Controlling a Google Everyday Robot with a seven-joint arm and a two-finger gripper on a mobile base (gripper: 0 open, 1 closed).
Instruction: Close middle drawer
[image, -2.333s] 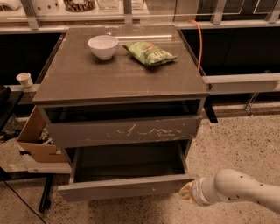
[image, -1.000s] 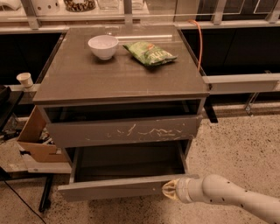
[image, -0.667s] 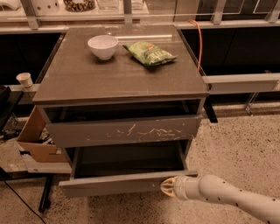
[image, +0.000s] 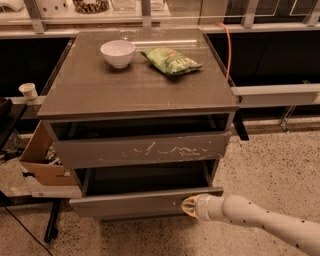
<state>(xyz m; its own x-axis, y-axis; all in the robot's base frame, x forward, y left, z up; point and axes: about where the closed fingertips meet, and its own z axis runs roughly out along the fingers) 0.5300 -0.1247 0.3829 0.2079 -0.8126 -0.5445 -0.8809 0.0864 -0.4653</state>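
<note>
I am keeping the gripper (image: 189, 206), its jaws apparently pressed together and pinching nothing, at the right end of the middle drawer (image: 130, 202) front. The drawer is standing pulled out below the front edge of the surface (image: 125, 92), under the scratched drawer (image: 140, 150), and a closed tip is serving as a blunt pusher on the handleless panel. The white bowl (image: 118, 53) and green snack bag (image: 170, 60) are sitting near the back edge, clear of the work, and I am finding no legible writing on the bag.
</note>
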